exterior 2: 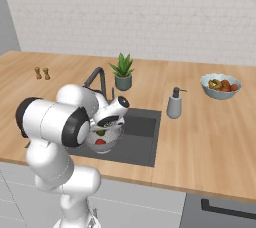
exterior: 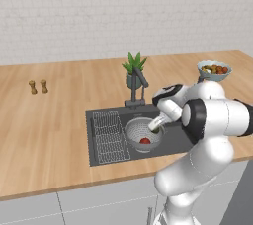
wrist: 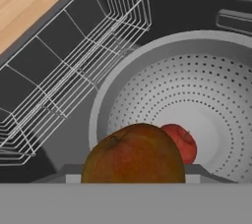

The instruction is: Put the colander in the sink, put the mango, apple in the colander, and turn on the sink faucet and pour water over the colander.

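Observation:
The perforated silver colander [exterior: 134, 129] [exterior 2: 111, 144] [wrist: 206, 85] stands in the dark sink [exterior: 173, 142] [exterior 2: 142, 128]. A red apple [exterior: 145, 140] [exterior 2: 100, 141] [wrist: 184, 142] lies on its bottom. My gripper [exterior: 156, 127] [exterior 2: 102, 130] hangs just over the colander's rim, shut on the green-orange mango [exterior: 155, 131] [exterior 2: 101, 132] [wrist: 133, 155]. In the hand view the mango covers the fingertips. Behind the sink stands the dark angular faucet [exterior: 139, 84] [exterior 2: 97, 79], its spout slanting up.
A wire rack [exterior: 108, 136] [wrist: 74, 70] fills the sink's left part. Behind the faucet is a potted plant [exterior: 133, 68] [exterior 2: 122, 71]. A fruit bowl [exterior: 214, 69] [exterior 2: 220, 85], a soap dispenser [exterior 2: 174, 104] and two small shakers [exterior: 38, 87] [exterior 2: 42, 73] sit on the wooden counter.

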### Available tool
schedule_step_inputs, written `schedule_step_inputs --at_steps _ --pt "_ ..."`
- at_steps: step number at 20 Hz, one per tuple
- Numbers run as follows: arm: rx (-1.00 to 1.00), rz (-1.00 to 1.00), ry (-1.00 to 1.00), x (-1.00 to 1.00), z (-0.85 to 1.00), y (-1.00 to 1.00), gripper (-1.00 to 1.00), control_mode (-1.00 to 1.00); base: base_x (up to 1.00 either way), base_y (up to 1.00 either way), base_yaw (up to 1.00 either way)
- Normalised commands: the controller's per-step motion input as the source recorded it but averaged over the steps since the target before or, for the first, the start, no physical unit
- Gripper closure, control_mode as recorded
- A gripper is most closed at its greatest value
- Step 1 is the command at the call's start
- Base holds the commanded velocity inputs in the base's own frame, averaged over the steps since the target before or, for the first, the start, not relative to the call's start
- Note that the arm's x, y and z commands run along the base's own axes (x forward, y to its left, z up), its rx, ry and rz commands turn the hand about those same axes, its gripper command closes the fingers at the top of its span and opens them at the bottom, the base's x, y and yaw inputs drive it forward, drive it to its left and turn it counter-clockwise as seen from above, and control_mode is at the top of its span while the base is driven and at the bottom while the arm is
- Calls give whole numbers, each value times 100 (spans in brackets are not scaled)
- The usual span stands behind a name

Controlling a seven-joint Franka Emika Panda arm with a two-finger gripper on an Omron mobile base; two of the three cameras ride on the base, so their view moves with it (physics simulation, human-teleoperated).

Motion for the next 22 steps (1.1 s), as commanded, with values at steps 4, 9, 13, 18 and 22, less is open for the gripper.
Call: schedule_step_inputs --at_steps 4,9,13,18,22 --pt "0 0 0 0 -23 0 100 -100 0 0 0" --pt "0 0 0 0 -10 1 100 -100 0 0 0" --pt "0 0 0 0 -8 3 100 -100 0 0 0" --pt "0 0 0 3 -14 1 100 -100 0 0 0" --pt "0 0 0 10 -13 0 100 -100 0 0 0"
